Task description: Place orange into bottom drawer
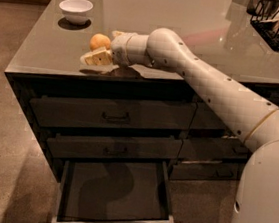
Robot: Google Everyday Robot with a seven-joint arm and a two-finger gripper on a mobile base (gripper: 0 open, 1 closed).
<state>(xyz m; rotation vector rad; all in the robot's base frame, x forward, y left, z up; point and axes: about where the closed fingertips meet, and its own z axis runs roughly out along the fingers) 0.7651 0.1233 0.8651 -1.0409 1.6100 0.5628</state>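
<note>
My claw (99,47) at the orange (100,40) near the tabletop (189,23) front edge, whether I grip it I cannot tell, bottom drawer (115,191) open below, white bowl (75,9) farther back.

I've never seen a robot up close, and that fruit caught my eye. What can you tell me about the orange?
The orange is a small, round, whole fruit with matte orange-yellow skin. It rests on the glossy dark countertop, toward the front left and apart from the white bowl. The gripper sits close against its near side; whether it touches the fruit cannot be told.
</note>
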